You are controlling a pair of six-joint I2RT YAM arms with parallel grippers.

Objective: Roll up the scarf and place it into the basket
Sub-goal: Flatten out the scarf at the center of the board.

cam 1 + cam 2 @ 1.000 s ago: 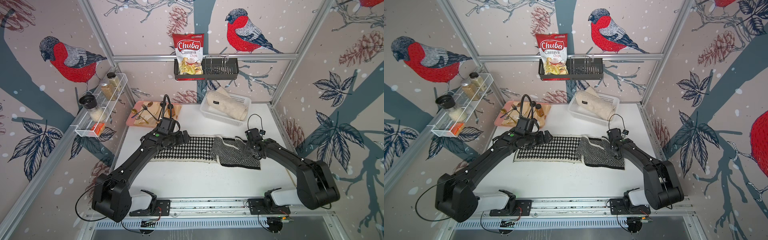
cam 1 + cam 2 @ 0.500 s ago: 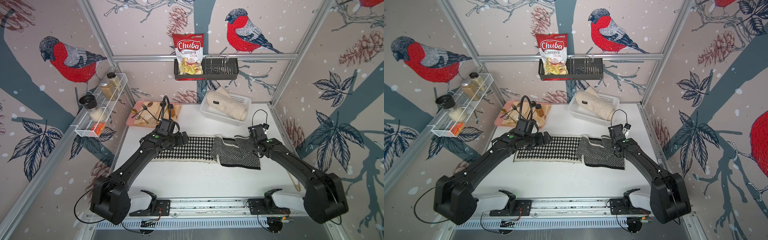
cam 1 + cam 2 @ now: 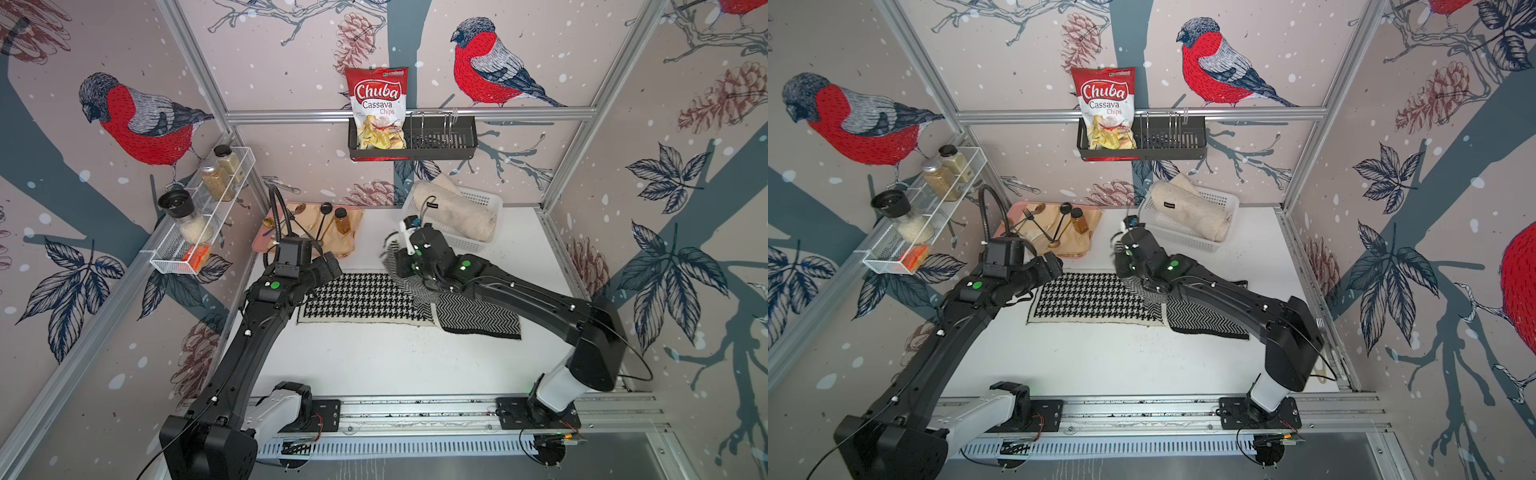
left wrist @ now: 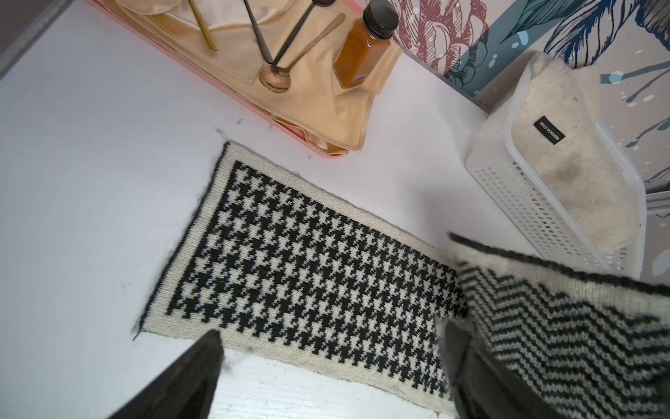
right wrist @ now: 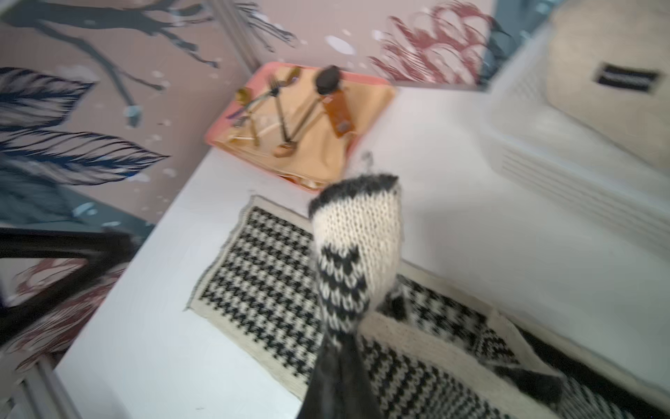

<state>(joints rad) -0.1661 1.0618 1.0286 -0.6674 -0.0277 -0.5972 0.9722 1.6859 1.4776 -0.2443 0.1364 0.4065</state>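
Operator: What's around me, biggest first?

Spotter: You're boxed in by walls papered with red-breasted birds and pine cones, on aluminium framing. Your white desk fills the floor of that box.

Operator: And the scarf?

Spotter: Your scarf lies across the desk's middle, long axis running 9 to 3 o'clock. Its houndstooth end points to 9 and lies flat; its chevron end points to 3, partly lifted.

Operator: Containers?

Spotter: At 10 o'clock, on the side wall, a long white wire rack holds dark-lidded jars and an orange packet. At 11, on the desk, a pink tray carries a tan cloth, cutlery and an amber bottle. At 1 o'clock sits your basket, white and perforated, with a rolled cream textile inside, black label up. At 12, on the back rail, a black caddy holds a bag of Chuba cassava chips.

Operator: My end effectors?

Spotter: Your right end effector is clenched on a corner of the chevron part, holding it off the desk near the basket's 8 o'clock corner. Your left end effector is released, fingers spread wide, hovering above the houndstooth part.
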